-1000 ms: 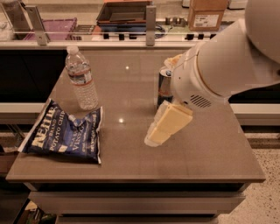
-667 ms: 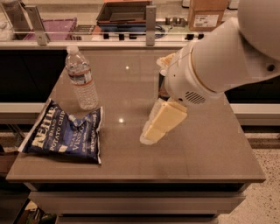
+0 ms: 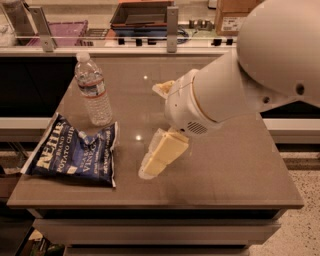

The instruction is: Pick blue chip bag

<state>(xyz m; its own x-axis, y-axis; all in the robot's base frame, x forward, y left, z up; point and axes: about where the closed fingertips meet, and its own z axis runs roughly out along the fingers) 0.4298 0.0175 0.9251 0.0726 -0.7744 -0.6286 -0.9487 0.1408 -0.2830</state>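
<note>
The blue chip bag [image 3: 75, 155] lies flat on the front left of the table, dark navy with white lettering. My gripper [image 3: 150, 130] hangs over the middle of the table, to the right of the bag and apart from it. It is open and empty. One cream finger [image 3: 161, 154] points down to the left. The other finger [image 3: 163, 88] shows only partly behind the white wrist.
A clear water bottle [image 3: 93, 91] stands upright just behind the bag. The brown table [image 3: 235, 175] has its front edge near the bag. My large white arm [image 3: 250, 75] covers the right rear. A counter with trays and boxes [image 3: 142, 15] runs behind.
My gripper and arm have moved left and slightly forward, toward the bag. A dark can seen behind the gripper earlier is now hidden by the arm. Bag and bottle have not moved.
</note>
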